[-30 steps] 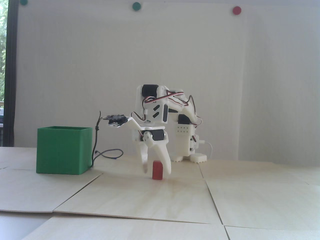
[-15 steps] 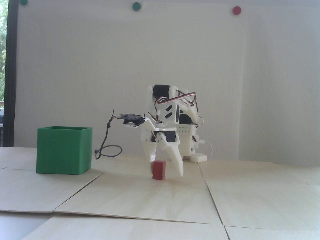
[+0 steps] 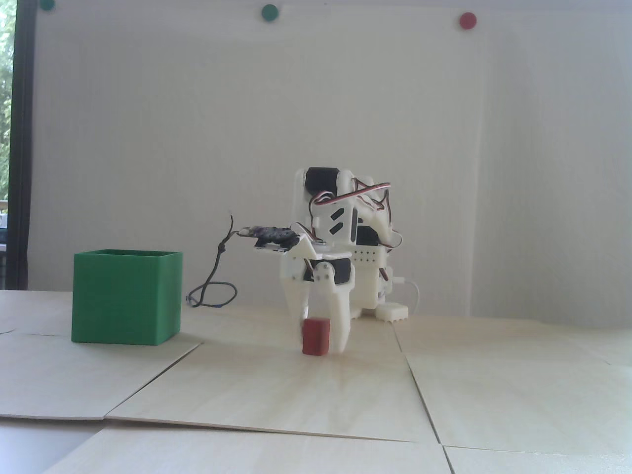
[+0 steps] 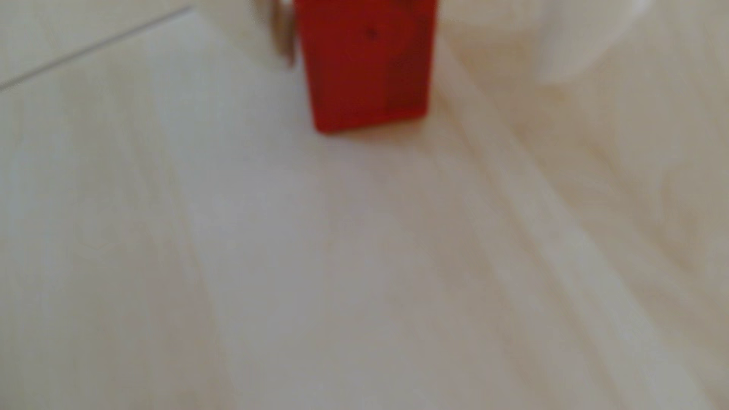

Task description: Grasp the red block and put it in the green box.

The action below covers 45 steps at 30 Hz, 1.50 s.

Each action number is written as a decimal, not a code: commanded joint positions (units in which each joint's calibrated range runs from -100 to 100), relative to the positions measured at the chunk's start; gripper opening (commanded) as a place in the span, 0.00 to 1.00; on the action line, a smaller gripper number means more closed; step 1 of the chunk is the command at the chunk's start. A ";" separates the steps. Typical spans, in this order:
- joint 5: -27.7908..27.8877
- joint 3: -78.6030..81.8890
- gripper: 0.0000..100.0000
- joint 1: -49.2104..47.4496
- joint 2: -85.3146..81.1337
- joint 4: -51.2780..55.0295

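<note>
You get soft, even daylight in the fixed view, brightest at the window (image 3: 6, 123) on its left edge, with faint shadows; your wrist view is blurred throughout, the red block (image 4: 365, 63) smeared

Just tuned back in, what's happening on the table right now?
The white arm has its gripper lowered around the red block, one finger on each side. The block stands upright on the wooden table, not lifted. Whether the fingers actually press it can't be told. The green box sits apart, left in the fixed view, with nothing seen going into it.
</note>
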 commanded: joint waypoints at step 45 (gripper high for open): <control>-11.32 -6.84 0.02 30.46 -30.99 -18.33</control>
